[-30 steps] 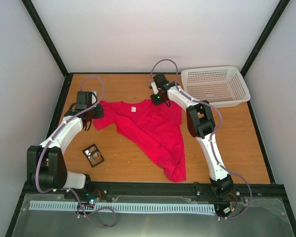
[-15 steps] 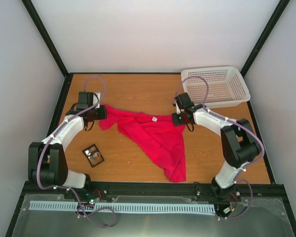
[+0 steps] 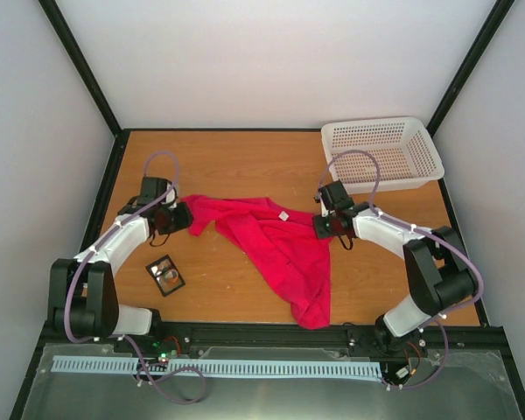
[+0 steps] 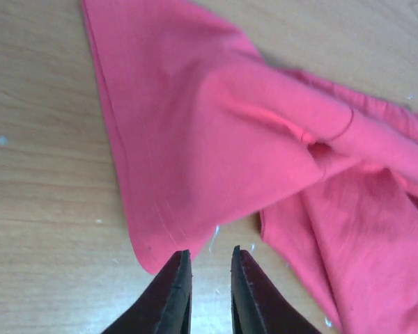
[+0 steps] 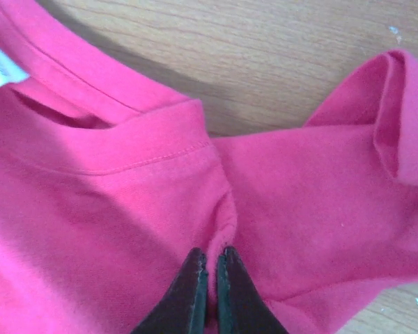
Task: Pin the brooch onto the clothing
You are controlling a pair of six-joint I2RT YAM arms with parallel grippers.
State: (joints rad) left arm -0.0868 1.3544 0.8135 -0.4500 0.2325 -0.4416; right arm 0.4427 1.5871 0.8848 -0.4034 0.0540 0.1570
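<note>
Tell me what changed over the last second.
The right gripper, pinching the shirt, dragged its collar side toward the near right, bunching it. The left gripper let go of the sleeve and stands open. The black case and basket stayed put.

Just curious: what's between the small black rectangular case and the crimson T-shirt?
Only bare wooden table separates black case from crimson T-shirt; top view shows it.

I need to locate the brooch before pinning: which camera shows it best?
Top external: the brooch sits in a black case on the table's left. Both wrist views show only shirt and table, no brooch.
</note>
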